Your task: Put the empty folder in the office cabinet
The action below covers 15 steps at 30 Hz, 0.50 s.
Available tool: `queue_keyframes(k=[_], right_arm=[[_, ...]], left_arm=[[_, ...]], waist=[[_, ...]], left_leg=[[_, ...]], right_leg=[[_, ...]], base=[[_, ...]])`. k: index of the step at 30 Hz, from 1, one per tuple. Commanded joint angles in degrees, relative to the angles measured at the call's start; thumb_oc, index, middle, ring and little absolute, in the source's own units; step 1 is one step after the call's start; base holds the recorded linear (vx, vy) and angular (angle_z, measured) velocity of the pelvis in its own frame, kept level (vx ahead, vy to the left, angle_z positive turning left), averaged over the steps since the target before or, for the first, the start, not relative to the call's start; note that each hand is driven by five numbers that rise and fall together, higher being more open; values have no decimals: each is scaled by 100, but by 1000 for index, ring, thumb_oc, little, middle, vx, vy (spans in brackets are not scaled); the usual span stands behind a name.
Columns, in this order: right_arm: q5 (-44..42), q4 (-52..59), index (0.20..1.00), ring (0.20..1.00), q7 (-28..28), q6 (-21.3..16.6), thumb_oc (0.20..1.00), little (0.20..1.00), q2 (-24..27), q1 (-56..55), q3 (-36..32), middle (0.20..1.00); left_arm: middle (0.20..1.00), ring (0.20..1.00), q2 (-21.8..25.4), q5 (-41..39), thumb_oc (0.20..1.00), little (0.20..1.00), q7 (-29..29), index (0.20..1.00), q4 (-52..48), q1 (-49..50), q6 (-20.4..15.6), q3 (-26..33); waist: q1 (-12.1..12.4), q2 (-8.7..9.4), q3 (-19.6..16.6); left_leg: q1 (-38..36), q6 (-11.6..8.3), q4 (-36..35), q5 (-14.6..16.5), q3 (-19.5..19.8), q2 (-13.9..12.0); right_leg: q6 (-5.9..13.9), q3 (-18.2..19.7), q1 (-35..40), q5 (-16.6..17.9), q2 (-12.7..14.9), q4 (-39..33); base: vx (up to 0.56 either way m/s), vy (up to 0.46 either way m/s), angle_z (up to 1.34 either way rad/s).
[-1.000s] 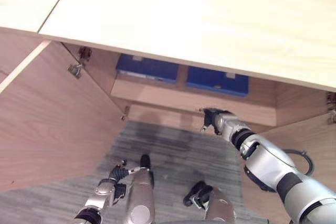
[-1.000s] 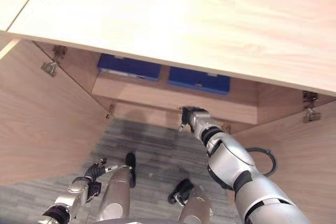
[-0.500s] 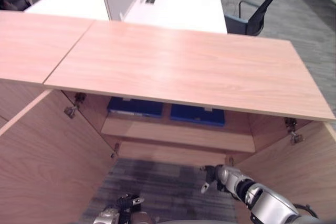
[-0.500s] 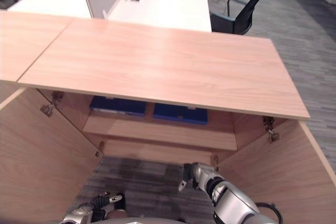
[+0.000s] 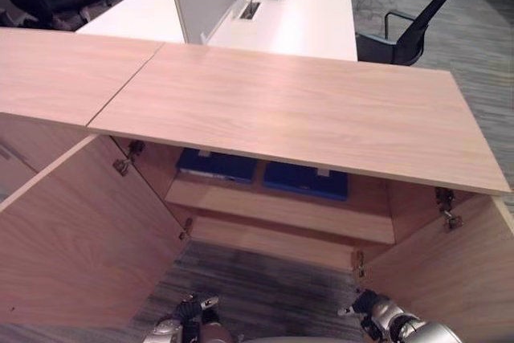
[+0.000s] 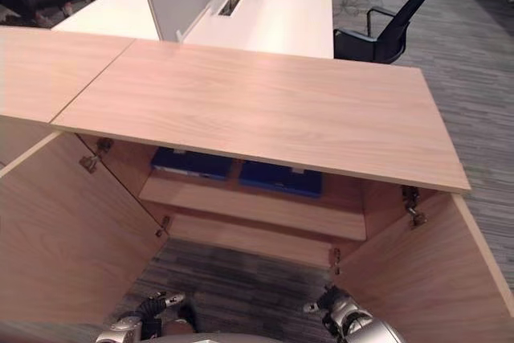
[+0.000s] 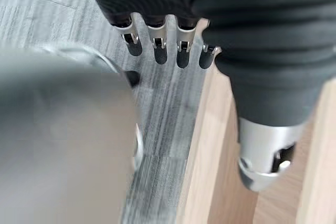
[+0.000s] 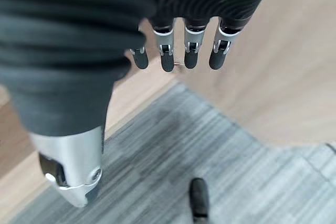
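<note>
The office cabinet [image 5: 305,110] stands in front of me with both doors swung wide. Two blue folders lie flat on its upper shelf [image 5: 281,210], one on the left [image 5: 217,165] and one on the right [image 5: 307,180]. My left hand [image 5: 189,312] hangs low by the left door [image 5: 72,238]; its fingers [image 7: 157,45] are straight and hold nothing. My right hand [image 5: 373,311] is low beside the right door [image 5: 450,271], in front of the cabinet's bottom edge. Its fingers [image 8: 189,51] are straight too, the thumb [image 8: 71,177] apart, with nothing in it.
Grey carpet [image 5: 257,295] lies between the open doors. A neighbouring cabinet top [image 5: 56,70] joins on the left. Behind the cabinet are a white desk [image 5: 273,14] with a divider screen and a black chair [image 5: 409,26].
The camera has tilted up, bringing the cabinet top and the room behind into view. My right hand has drawn back from the cabinet's lower front edge toward me. The left hand stays low.
</note>
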<state>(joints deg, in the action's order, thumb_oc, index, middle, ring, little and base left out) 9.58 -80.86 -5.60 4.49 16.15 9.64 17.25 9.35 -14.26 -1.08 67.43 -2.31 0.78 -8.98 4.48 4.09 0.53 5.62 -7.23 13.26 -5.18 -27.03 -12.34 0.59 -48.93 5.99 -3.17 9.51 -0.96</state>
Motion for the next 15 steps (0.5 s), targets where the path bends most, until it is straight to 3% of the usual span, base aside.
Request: queue_keyframes(k=[1,4,8,15], right_arm=[[-503,-306,1000,1000,-124,40,1000,1000,-264,433,-401,1000],[-519,-386,1000,1000,-92,40,1000,1000,-252,138,-539,1000],[-555,-348,1000,1000,-119,32,1000,1000,-233,21,-618,1000],[-672,-323,1000,1000,-53,17,1000,1000,-344,-201,-801,1000]], left_arm=[[1000,1000,22,239,1000,1000,-6,1000,83,-86,-77,-301],[1000,1000,-31,377,1000,1000,-29,1000,126,-109,-92,-330],[1000,1000,-32,369,1000,1000,-20,1000,87,-25,-119,-327],[1000,1000,-14,449,1000,1000,-72,1000,153,-3,-134,-326]], waist=[[6,-155,-22],[-46,-266,-105],[-40,-389,-194],[93,-389,-275]], left_leg=[[-573,-216,-771,-181,254,-468],[-743,-330,-885,-338,147,-627],[-788,-347,-1053,-324,260,-582],[-701,13,-1613,253,479,42]], right_leg=[[482,355,-505,305,-81,-346],[516,99,-456,393,78,-351],[587,53,-396,504,164,-337],[959,-297,-357,955,736,-177]], base=[[2,129,124],[3,142,116],[7,176,94],[-60,241,39]])
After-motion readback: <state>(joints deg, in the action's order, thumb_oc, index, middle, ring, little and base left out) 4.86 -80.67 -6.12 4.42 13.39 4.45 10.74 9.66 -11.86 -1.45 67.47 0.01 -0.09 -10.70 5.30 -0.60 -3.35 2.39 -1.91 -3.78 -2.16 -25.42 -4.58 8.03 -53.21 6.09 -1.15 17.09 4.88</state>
